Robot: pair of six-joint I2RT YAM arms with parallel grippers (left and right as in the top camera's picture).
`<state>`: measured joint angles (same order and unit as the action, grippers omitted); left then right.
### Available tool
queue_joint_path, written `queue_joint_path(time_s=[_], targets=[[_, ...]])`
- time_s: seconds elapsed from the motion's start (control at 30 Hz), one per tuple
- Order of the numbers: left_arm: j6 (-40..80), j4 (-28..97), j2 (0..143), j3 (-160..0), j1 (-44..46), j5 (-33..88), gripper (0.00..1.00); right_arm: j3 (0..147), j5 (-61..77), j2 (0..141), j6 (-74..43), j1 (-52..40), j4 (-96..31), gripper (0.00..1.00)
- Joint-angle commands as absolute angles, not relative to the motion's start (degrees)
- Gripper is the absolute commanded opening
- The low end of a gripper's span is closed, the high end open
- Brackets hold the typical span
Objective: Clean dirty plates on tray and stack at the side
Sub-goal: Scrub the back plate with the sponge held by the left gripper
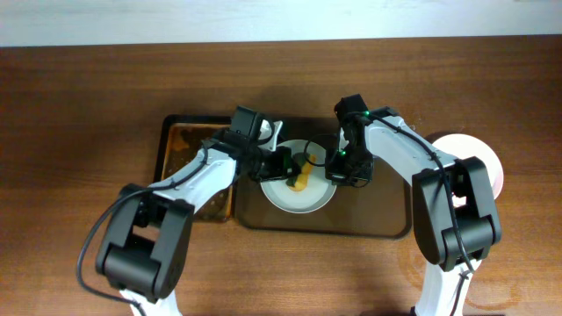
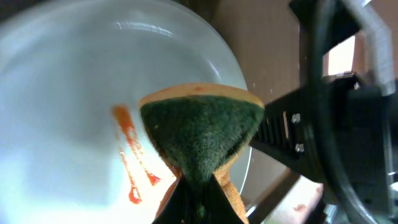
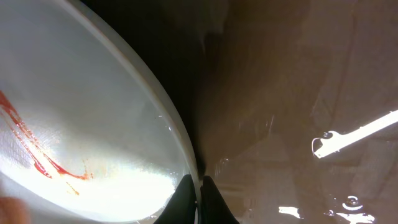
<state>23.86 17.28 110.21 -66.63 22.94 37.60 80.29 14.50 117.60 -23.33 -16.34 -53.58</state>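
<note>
Overhead: 1 plate (image 1: 294,200) lies on the tray (image 1: 386,224). A second plate (image 1: 492,167) sits on the tabletop (image 1: 88,132) at the right.

Left wrist: the left gripper (image 2: 194,205) pinches a green sponge (image 2: 199,130) over the plate, beside its red sauce streak (image 2: 134,165).

Right wrist: the right gripper (image 3: 198,199) is clamped on that plate's rim.

Robot lab setup: left arm (image 1: 189,180), right arm (image 1: 413,158), wood-grain tabletop (image 1: 70,219).

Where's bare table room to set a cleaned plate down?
Open tabletop left of the narrow black tray, and past the side plate at right. Crowded: centre of brown tray, where left gripper and right gripper meet at the dirty plate.
</note>
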Motion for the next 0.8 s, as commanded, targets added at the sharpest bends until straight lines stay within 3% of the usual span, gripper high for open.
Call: queue_joint_path(time_s=[0.0,0.13,0.37,0.77], targets=[[26.79,15.38,114.56,-66.78,24.34,43.75,0.0,79.72,13.08,118.24,-22.81,-16.93,-53.8,0.04],[26.76,14.66,117.73,-66.78,25.85,42.33,0.0,79.72,13.1,118.24,-22.81,-16.93,-53.82,0.04],[26.79,14.57,117.73,-66.92,24.18,15.07,0.0,79.72,13.08,118.24,-22.81,-16.93,-54.26,0.04],[18.09,32.69,103.83,-66.94,19.22,12.01,0.0,79.72,11.79,118.24,-22.83,-16.86,-54.63,0.04]])
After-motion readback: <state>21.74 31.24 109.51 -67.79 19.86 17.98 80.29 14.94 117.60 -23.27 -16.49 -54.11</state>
